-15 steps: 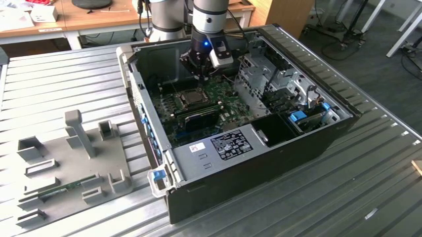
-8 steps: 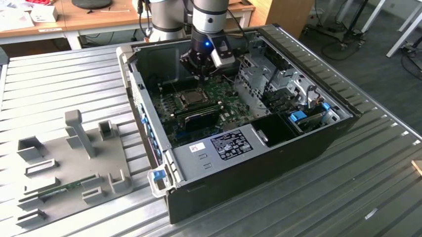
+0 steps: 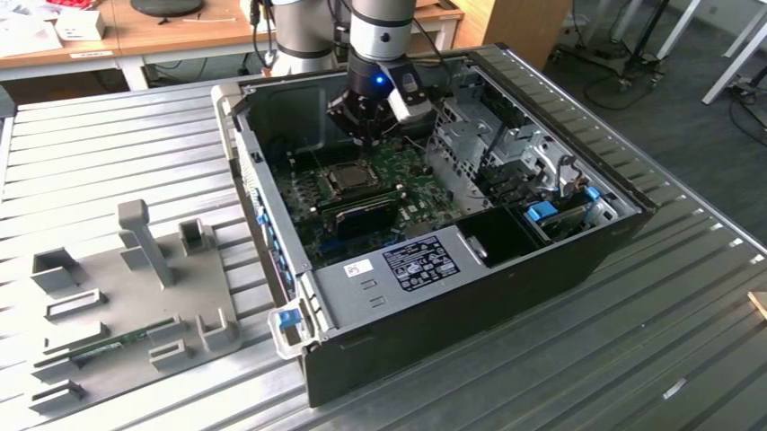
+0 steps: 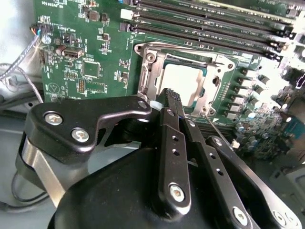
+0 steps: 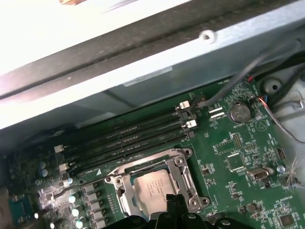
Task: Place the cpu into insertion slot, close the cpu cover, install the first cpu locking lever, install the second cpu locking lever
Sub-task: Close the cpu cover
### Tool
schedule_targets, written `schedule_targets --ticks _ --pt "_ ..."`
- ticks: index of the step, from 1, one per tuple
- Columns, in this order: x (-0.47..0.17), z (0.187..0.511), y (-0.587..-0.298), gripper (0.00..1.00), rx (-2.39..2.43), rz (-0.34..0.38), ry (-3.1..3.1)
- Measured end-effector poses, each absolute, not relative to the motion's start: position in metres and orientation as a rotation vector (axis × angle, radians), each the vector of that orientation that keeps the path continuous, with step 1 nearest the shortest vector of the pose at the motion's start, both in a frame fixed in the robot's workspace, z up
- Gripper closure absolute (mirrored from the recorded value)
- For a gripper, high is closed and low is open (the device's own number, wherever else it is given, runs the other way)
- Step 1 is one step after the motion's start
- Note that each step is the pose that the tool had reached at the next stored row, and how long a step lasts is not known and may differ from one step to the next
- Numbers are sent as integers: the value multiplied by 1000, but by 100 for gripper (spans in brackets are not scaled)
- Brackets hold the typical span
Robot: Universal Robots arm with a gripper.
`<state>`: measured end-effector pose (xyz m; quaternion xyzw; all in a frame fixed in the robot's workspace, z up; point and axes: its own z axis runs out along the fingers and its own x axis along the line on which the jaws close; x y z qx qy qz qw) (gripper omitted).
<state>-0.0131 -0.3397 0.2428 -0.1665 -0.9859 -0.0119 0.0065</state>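
Note:
The silver-grey cpu (image 4: 183,83) (image 5: 151,183) lies flat in the insertion slot (image 3: 350,177) on the green board. The silvery cpu cover (image 4: 147,78) (image 5: 183,174) is folded down around it, the chip showing through its window. A thin wire locking lever (image 5: 78,190) (image 4: 220,131) runs out from one corner of the socket, raised well off the board. My gripper (image 4: 170,95) (image 5: 171,198) (image 3: 365,135) hovers at the edge of the cover, its black fingers pressed together with nothing between them.
Long black memory slots (image 5: 128,138) run beside the socket. The case walls (image 3: 246,153) and the drive cage (image 3: 504,153) close in around the board. A grey fixture plate (image 3: 132,296) lies at the exterior view's left.

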Motion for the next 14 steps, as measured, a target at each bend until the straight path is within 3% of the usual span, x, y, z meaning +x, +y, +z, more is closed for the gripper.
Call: schedule_targets --ticks 14 --pt "-13 242 -340 90 -221 -35 -3118"
